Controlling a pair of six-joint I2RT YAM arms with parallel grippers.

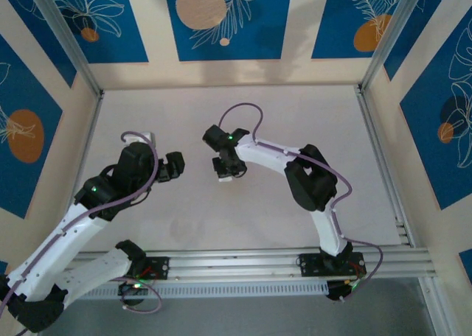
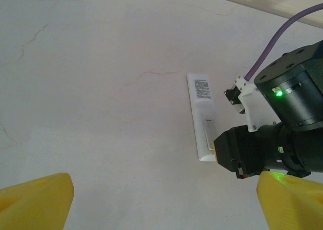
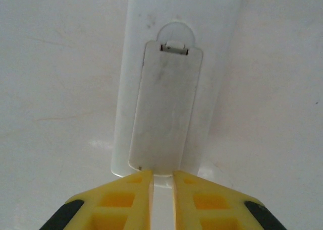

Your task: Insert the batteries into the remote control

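Note:
The white remote control (image 2: 201,120) lies back-side up on the pale table, a grey label near its far end. Its battery cover (image 3: 164,109) sits over the compartment, latch tab at the far end. My right gripper (image 3: 162,182) is at the remote's near end, its yellow fingertips (image 3: 135,185) almost together and touching the cover's lower edge, with nothing between them. In the top view the right gripper (image 1: 227,168) stands over the remote (image 1: 223,177). My left gripper (image 2: 164,202) hangs open a little left of the remote, holding nothing. The batteries are out of view.
The right arm's black wrist (image 2: 290,101) with its purple cable crowds the space just right of the remote. The left gripper (image 1: 175,166) hovers left of centre. Walls (image 1: 228,71) enclose the table at the back and sides.

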